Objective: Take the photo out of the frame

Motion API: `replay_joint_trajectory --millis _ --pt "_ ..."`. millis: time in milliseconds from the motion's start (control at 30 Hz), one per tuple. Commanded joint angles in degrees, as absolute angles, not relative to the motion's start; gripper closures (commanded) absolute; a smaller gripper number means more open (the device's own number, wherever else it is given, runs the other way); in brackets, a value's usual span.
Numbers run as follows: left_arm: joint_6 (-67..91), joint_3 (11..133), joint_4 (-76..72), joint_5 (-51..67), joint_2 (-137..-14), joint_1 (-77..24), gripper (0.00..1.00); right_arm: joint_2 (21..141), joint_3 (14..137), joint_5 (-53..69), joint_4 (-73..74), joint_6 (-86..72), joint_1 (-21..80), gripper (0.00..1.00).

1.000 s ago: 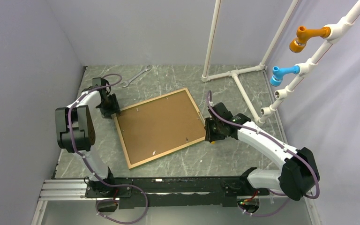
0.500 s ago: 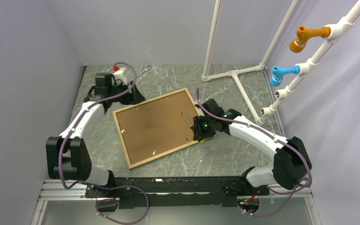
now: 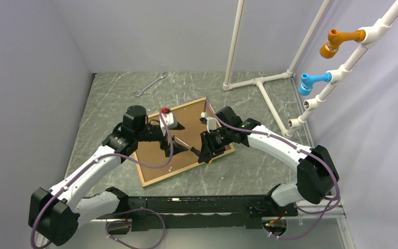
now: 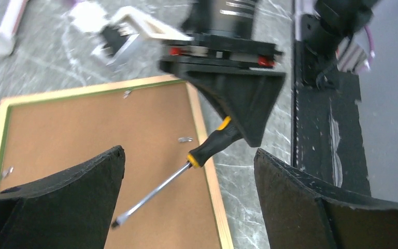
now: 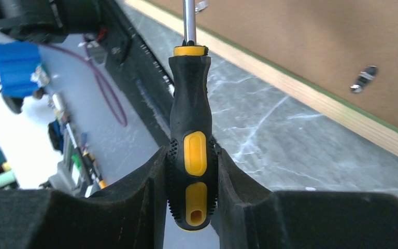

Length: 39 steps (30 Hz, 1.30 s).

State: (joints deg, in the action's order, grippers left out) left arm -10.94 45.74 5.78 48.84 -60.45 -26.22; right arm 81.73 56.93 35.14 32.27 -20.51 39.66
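The frame (image 3: 144,179) lies face down on the table, its light wood back edges around a brown backing board (image 3: 150,153) held by small metal clips (image 4: 185,139). The photo is hidden under the board. My right gripper (image 3: 205,150) is shut on the black-and-yellow handle of a screwdriver (image 5: 189,124) and holds it over the frame's right part, shaft pointing left. My left gripper (image 3: 172,147) is open and empty above the board, its fingers (image 4: 57,199) either side of the screwdriver shaft (image 4: 153,194) without touching it.
A silver wrench (image 3: 150,84) lies at the back left. A white pipe stand (image 3: 261,85) with orange and blue fittings rises at the back right. The black base rail (image 3: 197,205) runs along the near edge.
Both arms have swung inward over the frame. The left gripper moved from the frame's back left corner to its middle. The right gripper carried the screwdriver leftward over the board.
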Motion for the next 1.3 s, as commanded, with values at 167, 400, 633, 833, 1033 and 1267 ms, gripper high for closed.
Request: replay_joint_trajectory --millis 167,400,633,833,1033,1267 --pt "-30.29 42.25 12.34 41.4 -55.24 -39.97 0.07 80.82 57.27 51.56 31.02 -15.26 41.48 1.0" --pt "-34.65 41.46 16.04 31.23 -56.6 -48.31 0.1 80.51 56.51 52.52 30.93 -14.93 42.89 1.0" --pt "-35.57 42.54 16.53 27.4 -59.06 -49.27 0.22 79.25 55.35 54.2 29.04 -15.82 43.13 1.0" --pt "-36.38 43.83 18.25 28.79 -59.71 -49.28 0.37 79.61 54.92 54.53 25.97 -17.28 43.15 1.0" --pt "-36.67 45.41 19.95 30.85 -60.61 -49.22 0.79 79.66 54.02 56.37 21.07 -19.99 43.18 1.0" --pt "-32.82 44.06 15.79 28.0 -57.53 -47.92 1.0 74.55 48.75 52.24 10.86 -27.95 39.96 0.3"
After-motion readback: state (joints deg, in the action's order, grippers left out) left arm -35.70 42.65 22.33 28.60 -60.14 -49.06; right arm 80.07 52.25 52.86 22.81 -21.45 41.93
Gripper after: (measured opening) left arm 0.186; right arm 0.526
